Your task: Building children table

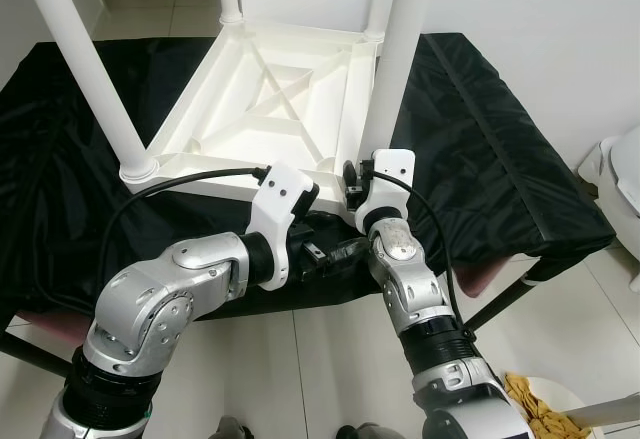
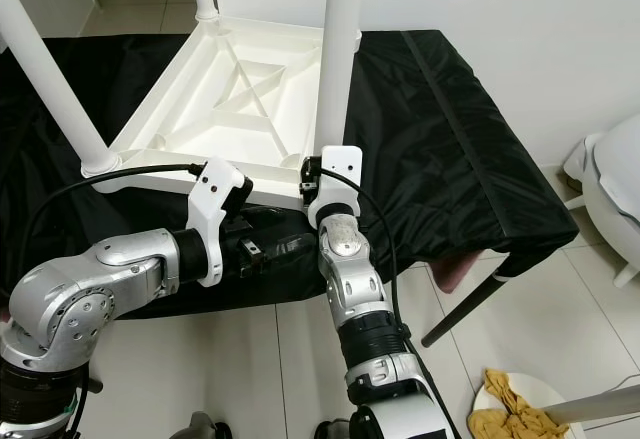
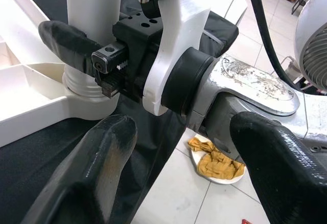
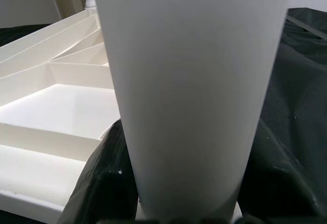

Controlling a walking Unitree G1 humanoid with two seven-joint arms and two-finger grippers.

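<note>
Right gripper (image 3: 84, 55), seen from the left wrist: its black fingers (image 3: 66, 38) are clamped on the near-right leg (image 1: 398, 54) of the children's table just above the leg's ribbed collar, one finger pressed against the white tube; the other finger is hidden behind the leg. In the right wrist view the leg's smooth, tapering white tube rises directly in front of the camera. Left gripper (image 3: 189, 183): its two black fingers stand spread apart and hold nothing, aimed at the right wrist from the side, close to it; whether they touch it is hard to judge. In the head views the left forearm (image 1: 180, 279) lies across the front, its gripper end just beside the right wrist (image 1: 385, 184).

Children's table (image 1: 265, 99): white plastic, upside down, its underside showing a square frame with diagonal ribs crossing at the centre. It lies on a black cloth (image 1: 480, 139) that covers the supporting surface, its near-right corner close to the cloth's front edge. Four round white legs stand up from its corners, including the near-left leg (image 1: 80, 59).

On the tiled floor (image 2: 560, 339) to the right, a white dish holds a yellow rag (image 2: 510, 399).
</note>
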